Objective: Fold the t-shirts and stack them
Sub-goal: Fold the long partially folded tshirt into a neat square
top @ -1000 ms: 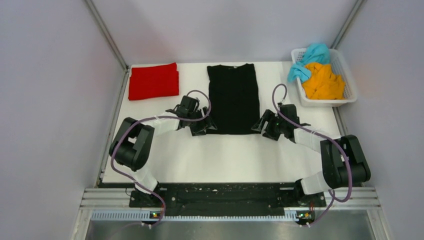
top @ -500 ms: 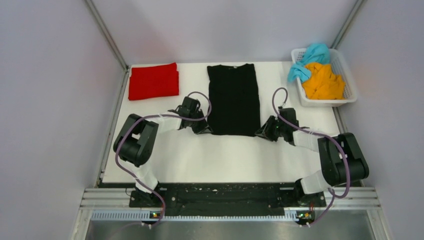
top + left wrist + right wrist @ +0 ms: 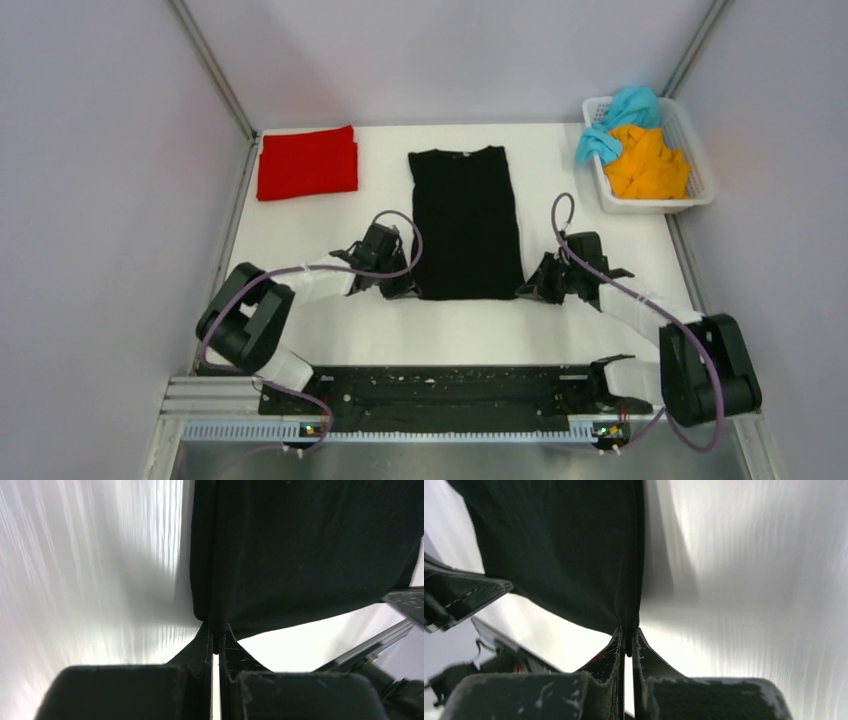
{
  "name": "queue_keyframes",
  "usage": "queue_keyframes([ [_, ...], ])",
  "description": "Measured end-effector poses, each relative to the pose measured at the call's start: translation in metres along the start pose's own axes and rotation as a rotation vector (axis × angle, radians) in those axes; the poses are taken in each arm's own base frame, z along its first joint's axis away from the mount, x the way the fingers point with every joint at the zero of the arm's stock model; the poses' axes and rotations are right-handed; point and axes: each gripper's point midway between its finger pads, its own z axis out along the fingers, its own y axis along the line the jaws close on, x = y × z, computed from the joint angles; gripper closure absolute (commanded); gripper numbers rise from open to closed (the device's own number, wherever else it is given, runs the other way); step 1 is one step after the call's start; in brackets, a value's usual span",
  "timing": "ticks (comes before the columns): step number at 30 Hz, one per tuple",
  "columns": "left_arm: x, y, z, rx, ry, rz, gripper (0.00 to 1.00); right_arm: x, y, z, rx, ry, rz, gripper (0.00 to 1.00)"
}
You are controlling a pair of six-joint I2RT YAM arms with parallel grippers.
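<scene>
Black t-shirt (image 3: 465, 222) dragged nearer; red t-shirt (image 3: 307, 162) left, basket (image 3: 655, 206) right, well apart.

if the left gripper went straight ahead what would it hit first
The black shirt: the left gripper is shut on its near corner, and the cloth spreads straight ahead, though depth is unclear.

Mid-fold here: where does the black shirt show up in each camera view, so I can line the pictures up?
Top external: the black shirt lies flat mid-table, collar away from the arms.
Left wrist: it fills the upper right; the left gripper pinches one near corner.
Right wrist: it fills the upper left; the right gripper pinches the other near corner.
Shared landmark: the shirt's near hem, running between both grippers over the white table.
</scene>
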Motion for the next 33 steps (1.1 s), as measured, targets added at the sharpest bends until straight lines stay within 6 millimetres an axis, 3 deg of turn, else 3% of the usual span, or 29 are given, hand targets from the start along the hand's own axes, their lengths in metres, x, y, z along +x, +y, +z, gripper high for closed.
queue_keyframes([
  [6, 0.065, 0.004, -0.042, -0.024, 0.034, 0.046, 1.0, 0.043, 0.01, -0.045, -0.059, 0.072, -0.057, 1.0],
  [11, 0.073, -0.015, -0.085, 0.05, -0.04, 0.058, 1.0, 0.057, 0.032, -0.079, -0.152, 0.061, -0.097, 1.0],
  [14, 0.068, -0.029, -0.107, 0.103, -0.093, 0.069, 1.0, 0.047, 0.049, -0.094, -0.184, 0.026, -0.125, 1.0],
  [20, 0.024, -0.051, -0.13, 0.105, -0.282, 0.111, 1.0, -0.013, 0.095, -0.107, -0.24, -0.135, -0.195, 1.0],
  [25, -0.035, -0.077, -0.145, 0.071, -0.44, 0.137, 1.0, -0.068, 0.127, -0.101, -0.259, -0.238, -0.225, 1.0],
  [33, -0.125, -0.085, -0.135, -0.019, -0.529, 0.13, 1.0, -0.139, 0.162, -0.084, -0.277, -0.32, -0.243, 1.0],
])
